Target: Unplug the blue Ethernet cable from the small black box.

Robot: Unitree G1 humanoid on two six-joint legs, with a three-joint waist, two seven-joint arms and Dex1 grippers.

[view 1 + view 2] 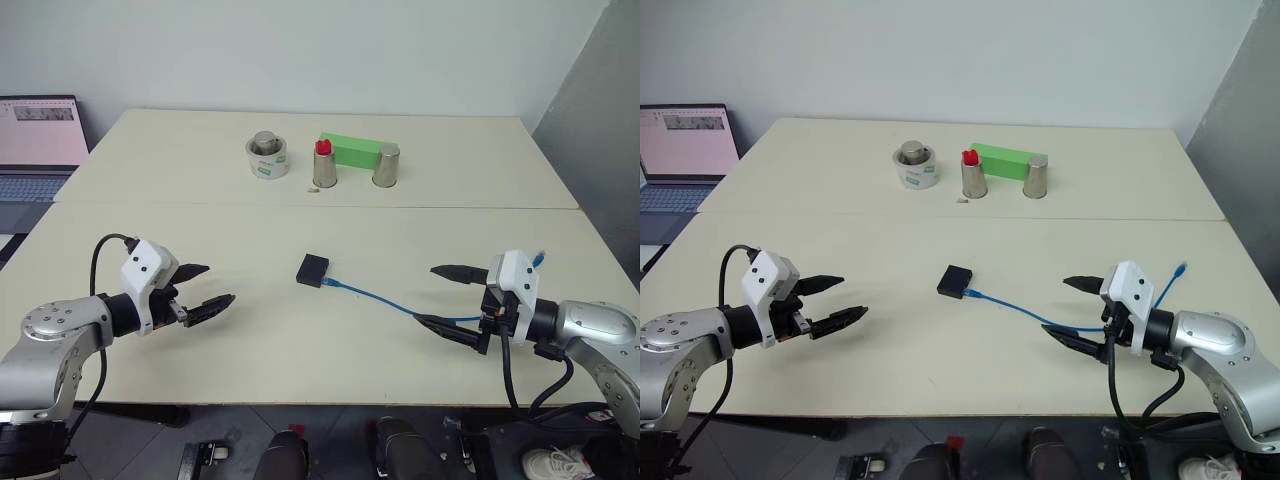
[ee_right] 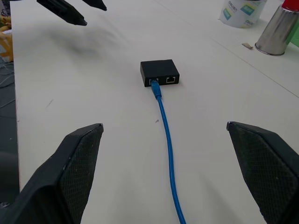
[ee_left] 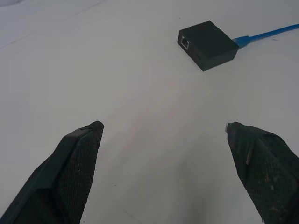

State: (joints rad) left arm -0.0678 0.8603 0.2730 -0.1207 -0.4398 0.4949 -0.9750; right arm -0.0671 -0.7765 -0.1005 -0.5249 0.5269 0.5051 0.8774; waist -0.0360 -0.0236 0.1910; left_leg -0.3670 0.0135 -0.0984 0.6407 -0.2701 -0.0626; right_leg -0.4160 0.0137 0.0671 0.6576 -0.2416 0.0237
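The small black box (image 1: 312,269) lies flat near the middle of the table. The blue Ethernet cable (image 1: 380,296) is plugged into the box's right side and runs right across the table, passing under my right gripper (image 1: 446,296); its far plug (image 1: 540,257) lies past that wrist. The right gripper is open, low over the table to the right of the box, pointing toward it. My left gripper (image 1: 203,285) is open and empty, well left of the box, also pointing at it. The right wrist view shows the box (image 2: 160,73) with the cable (image 2: 168,154) in one of its two ports.
At the back of the table stand a white tape roll (image 1: 267,158), two metal cups (image 1: 325,170) (image 1: 386,166), one with a red thing on it, and a green block (image 1: 349,150). A laptop (image 1: 38,140) sits at the far left. A seam (image 1: 300,205) divides two tabletops.
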